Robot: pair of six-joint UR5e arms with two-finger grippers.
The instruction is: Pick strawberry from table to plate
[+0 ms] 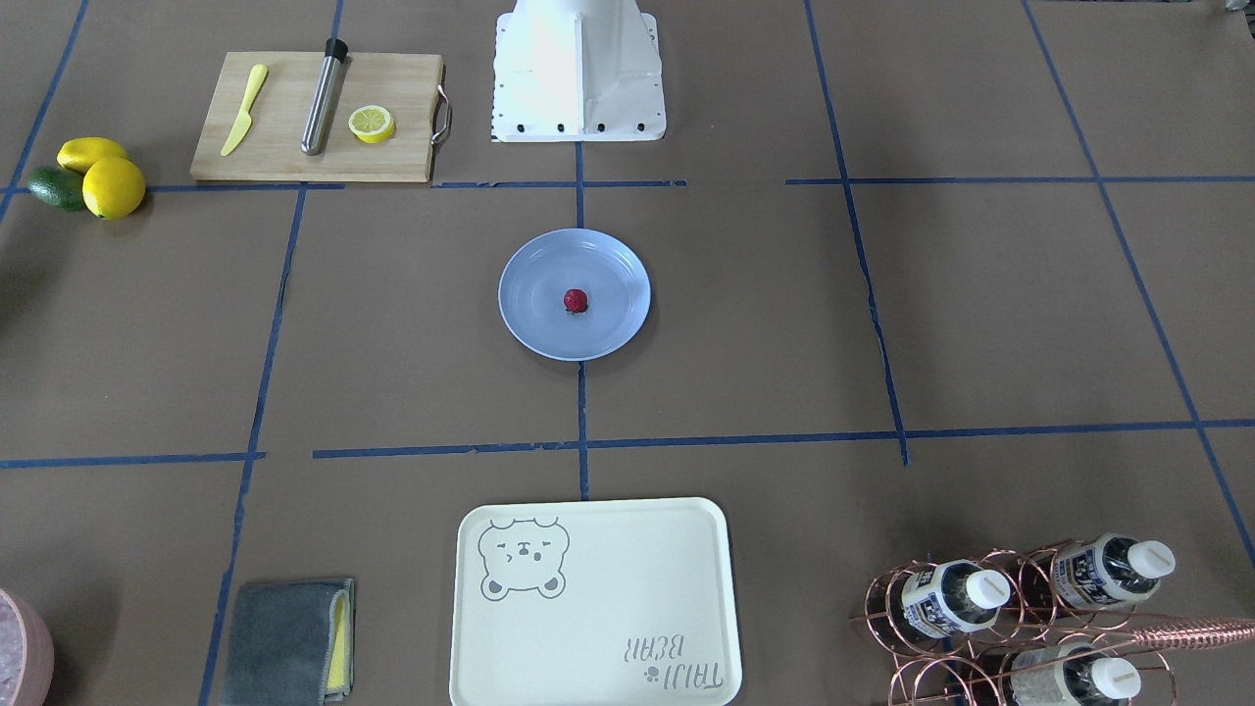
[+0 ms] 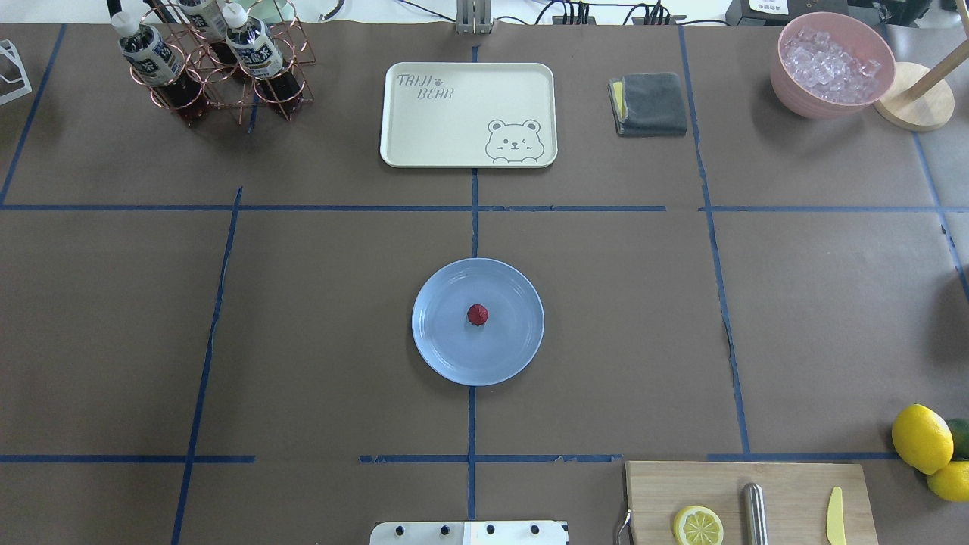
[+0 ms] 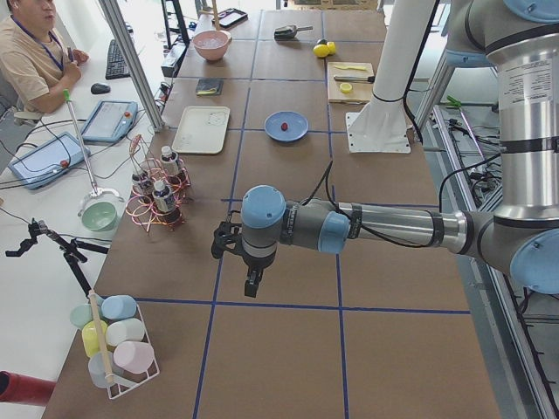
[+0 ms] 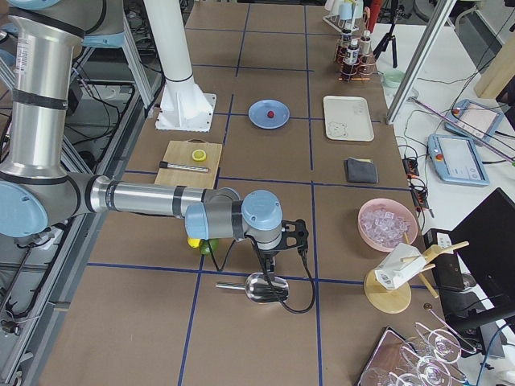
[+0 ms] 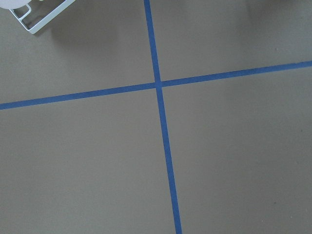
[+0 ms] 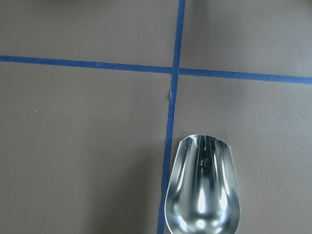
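A small dark red strawberry [image 1: 576, 301] [image 2: 478, 314] lies in the middle of the pale blue plate [image 1: 529, 328] [image 2: 447, 356], which sits at the centre of the brown table [image 1: 784, 324]. Both arms are far from it, out at the table's two ends. The left gripper [image 3: 252, 288] hangs fingers-down over a blue tape crossing, and the right gripper [image 4: 269, 269] hangs just above a metal scoop [image 4: 261, 288] [image 6: 202, 190]. Neither wrist view shows any fingers, so I cannot tell whether either gripper is open or shut.
A cutting board [image 2: 749, 499] holds a lemon half [image 2: 697, 525], a steel rod and a yellow knife, with whole lemons [image 2: 921, 437] beside it. A cream bear tray [image 2: 468, 113], a grey cloth [image 2: 651, 104], a bottle rack [image 2: 212, 64] and an ice bowl [image 2: 833, 64] line the far side. A seated person [image 3: 31, 52] is beyond the table.
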